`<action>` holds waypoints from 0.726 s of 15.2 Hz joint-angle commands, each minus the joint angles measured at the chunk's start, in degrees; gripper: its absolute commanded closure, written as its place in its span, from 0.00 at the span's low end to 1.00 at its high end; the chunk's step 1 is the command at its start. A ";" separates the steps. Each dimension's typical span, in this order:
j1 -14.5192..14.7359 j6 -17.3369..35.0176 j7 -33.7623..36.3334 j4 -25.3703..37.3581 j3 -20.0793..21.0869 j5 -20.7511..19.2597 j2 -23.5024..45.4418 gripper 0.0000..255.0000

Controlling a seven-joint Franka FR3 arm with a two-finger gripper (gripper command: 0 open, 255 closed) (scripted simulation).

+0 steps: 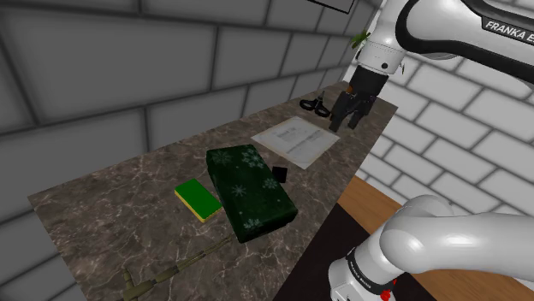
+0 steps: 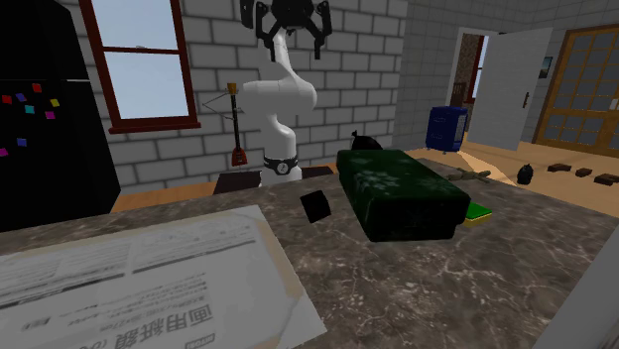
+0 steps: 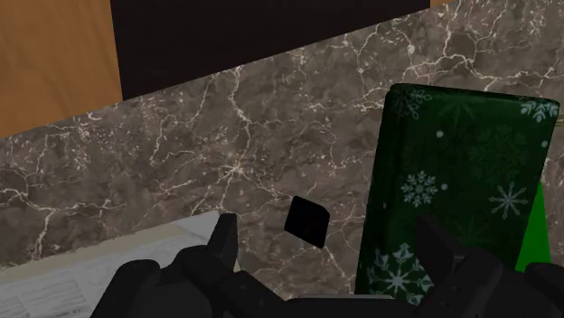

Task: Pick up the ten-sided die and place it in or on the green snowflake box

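Note:
The ten-sided die (image 1: 280,174) is a small black piece on the marble counter, close beside the green snowflake box (image 1: 248,190). In the second exterior view the die (image 2: 315,205) lies just left of the box (image 2: 400,191). My gripper (image 1: 346,122) hangs open and empty high above both. Seen from across the table, the gripper (image 2: 291,40) is at the top of the picture, fingers spread. Looking down the hand, the die (image 3: 306,220) lies between my fingertips (image 3: 223,237) far below the gripper (image 3: 325,228), with the box (image 3: 461,172) beside it.
A printed white sheet (image 1: 293,140) lies beyond the die. A green and yellow sponge (image 1: 197,200) rests against the box's other side. A black looped object (image 1: 315,105) sits near the far wall, and an olive twig-like thing (image 1: 163,275) lies at the near end. The counter edge (image 1: 342,184) drops to a wooden floor.

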 commanded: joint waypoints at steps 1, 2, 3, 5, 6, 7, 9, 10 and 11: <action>0.00 0.00 0.00 0.00 0.00 0.00 0.00 0.00; -0.19 2.26 0.60 -1.74 0.19 0.29 0.21 0.00; -0.36 4.54 1.19 -3.42 0.39 0.57 0.52 0.00; -0.70 9.19 2.33 -6.54 0.80 1.17 1.44 0.00; -0.84 11.57 2.89 -7.99 1.00 1.46 2.06 0.00; -0.98 13.98 3.44 -9.36 1.20 1.77 2.79 0.00; -1.24 18.90 4.49 -11.86 1.63 2.40 4.59 0.00; -1.36 21.41 5.01 -12.99 1.83 2.72 5.67 0.00; -1.46 23.95 5.51 -14.02 2.04 3.04 6.86 0.00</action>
